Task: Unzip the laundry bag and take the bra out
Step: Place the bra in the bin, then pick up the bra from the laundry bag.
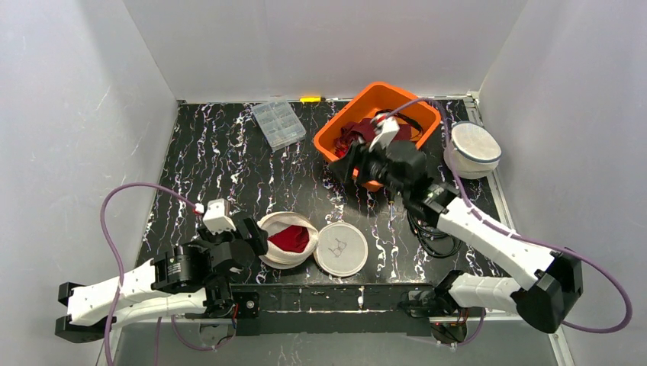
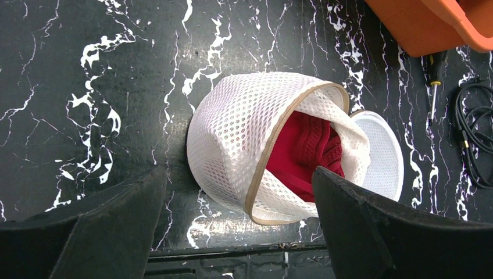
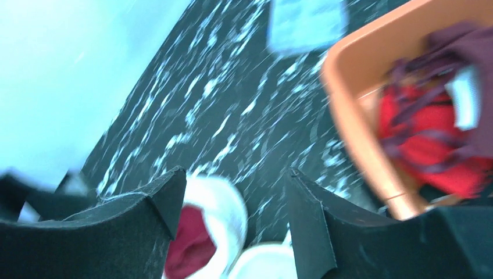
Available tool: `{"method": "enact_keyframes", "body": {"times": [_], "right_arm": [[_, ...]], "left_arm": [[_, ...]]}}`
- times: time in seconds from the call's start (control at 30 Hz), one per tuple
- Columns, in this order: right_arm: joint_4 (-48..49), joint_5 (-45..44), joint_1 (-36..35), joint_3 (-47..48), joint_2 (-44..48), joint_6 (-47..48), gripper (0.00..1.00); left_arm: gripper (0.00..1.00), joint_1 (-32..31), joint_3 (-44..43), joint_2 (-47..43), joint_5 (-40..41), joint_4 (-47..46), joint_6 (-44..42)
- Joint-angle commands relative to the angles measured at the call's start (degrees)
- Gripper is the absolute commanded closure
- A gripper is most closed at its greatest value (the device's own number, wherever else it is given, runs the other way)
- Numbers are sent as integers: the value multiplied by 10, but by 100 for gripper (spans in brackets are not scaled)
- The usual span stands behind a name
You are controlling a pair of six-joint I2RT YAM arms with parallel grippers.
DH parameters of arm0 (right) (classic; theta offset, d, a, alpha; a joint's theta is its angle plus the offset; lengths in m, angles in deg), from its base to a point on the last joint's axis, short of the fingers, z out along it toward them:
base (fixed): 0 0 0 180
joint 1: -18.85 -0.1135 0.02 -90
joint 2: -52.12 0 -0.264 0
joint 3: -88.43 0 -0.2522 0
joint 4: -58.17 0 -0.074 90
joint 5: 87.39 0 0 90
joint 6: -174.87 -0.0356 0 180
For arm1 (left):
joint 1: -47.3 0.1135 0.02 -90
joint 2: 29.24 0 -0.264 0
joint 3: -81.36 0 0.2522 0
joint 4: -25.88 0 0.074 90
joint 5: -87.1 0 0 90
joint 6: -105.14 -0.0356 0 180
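Observation:
The white mesh laundry bag (image 1: pixel 281 240) lies near the table's front edge, unzipped, with its round lid (image 1: pixel 341 248) flapped open to the right. A red bra (image 1: pixel 291 239) shows inside the opening. In the left wrist view the bag (image 2: pixel 244 133) and bra (image 2: pixel 302 152) sit between my open jaws. My left gripper (image 1: pixel 255 232) is open at the bag's left side, holding nothing. My right gripper (image 1: pixel 352 164) is open and empty, raised by the orange bin's front. The blurred right wrist view shows the bag (image 3: pixel 224 212) and bra (image 3: pixel 189 241) far below.
An orange bin (image 1: pixel 379 122) with dark red clothes stands at the back right. Another zipped white bag (image 1: pixel 473 149) lies right of it. A clear plastic box (image 1: pixel 278 123) sits at the back, a black cable (image 1: pixel 429 232) at front right, a screwdriver (image 2: pixel 433 87) near it.

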Motion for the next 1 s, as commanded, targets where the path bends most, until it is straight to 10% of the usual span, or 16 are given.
{"method": "enact_keyframes", "body": {"times": [0.0, 0.2, 0.6, 0.97], "right_arm": [[-41, 48, -109, -46, 15, 11, 30], [-50, -6, -241, -103, -8, -1, 29], [-7, -100, -272, -163, -69, -54, 30], [-19, -94, -298, -104, -44, -18, 29]], "left_arm": [[8, -1, -6, 16, -4, 4, 7], [13, -1, 18, 41, -18, -19, 4], [18, 30, 70, 119, -40, -117, -15], [96, 57, 85, 135, -90, -178, -96]]}}
